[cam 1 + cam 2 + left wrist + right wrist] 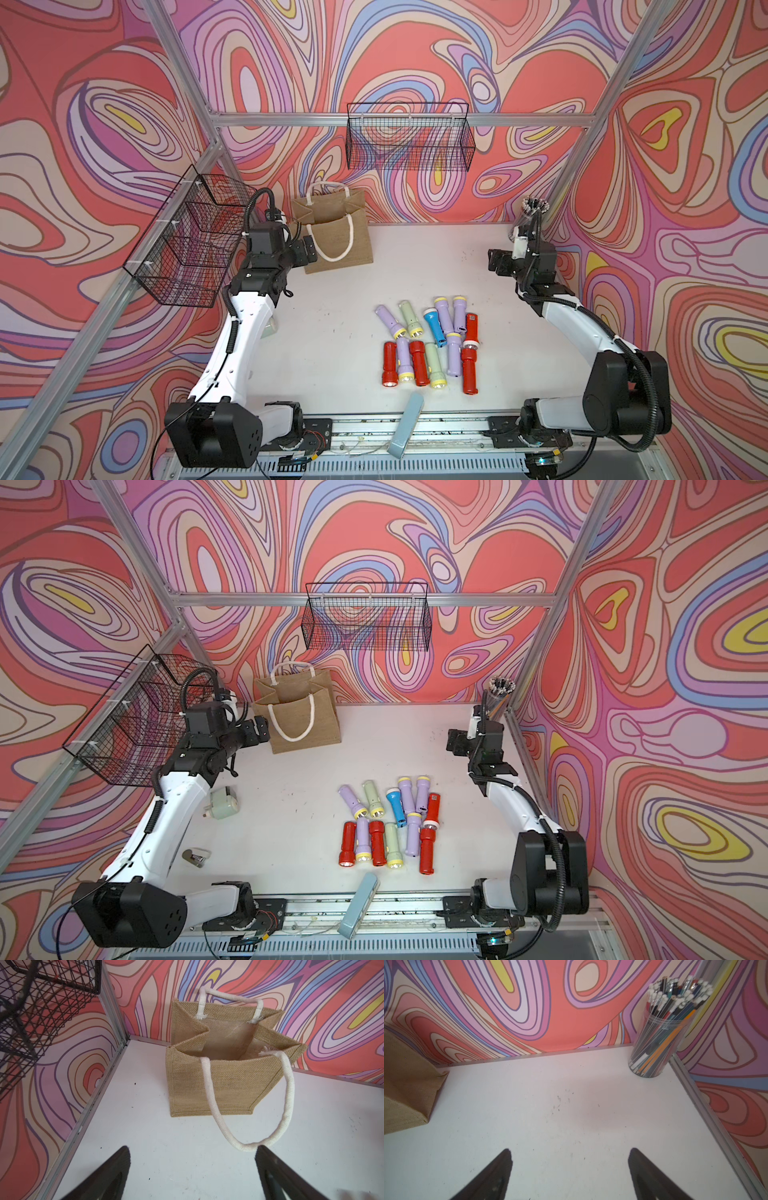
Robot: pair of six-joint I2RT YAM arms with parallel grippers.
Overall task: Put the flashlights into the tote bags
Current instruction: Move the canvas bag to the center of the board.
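back-wall basket (409, 137) | left-wall basket (187, 237) | pencil jar (660, 1043): far corner | grey-blue bar (406, 426): front edge

Tote bag (218, 1088) mouth gapes upward (front handle (289, 1101) hangs outside); wire basket (187, 241) close by.

White arms (245, 332), black joints (216, 432), ribbed cables (651, 395), seemingly dark jaws.

Swirl-patterned walls (415, 50) red, lilac, blue; aluminium frame (291, 119); white tabletop (332, 332); black wire baskets (409, 137) on walls.
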